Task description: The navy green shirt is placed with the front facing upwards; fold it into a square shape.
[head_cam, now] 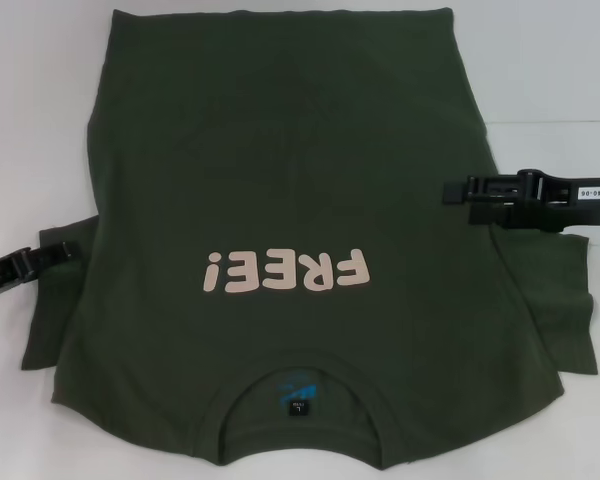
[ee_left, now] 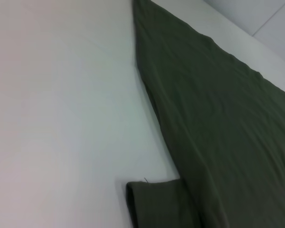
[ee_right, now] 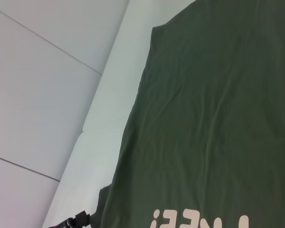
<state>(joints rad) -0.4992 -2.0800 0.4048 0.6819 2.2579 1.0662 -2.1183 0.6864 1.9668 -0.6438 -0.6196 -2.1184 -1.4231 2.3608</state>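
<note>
Two grippers are positioned over the flat navy green shirt [head_cam: 280,230]: left gripper [head_cam: 65,252] at 9 o'clock, right gripper [head_cam: 455,192] at 3 o'clock; the right one is open, the left one's finger state cannot be told.

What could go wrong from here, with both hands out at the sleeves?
1. The right hand lies over the shirt edge above the right sleeve; it may pinch body fabric with the sleeve and drag the shirt askew.
2. The left hand only reaches the left sleeve edge, so a shallow grip could slip.
3. Uneven pulls could skew the print and collar, spoiling the square.
</note>
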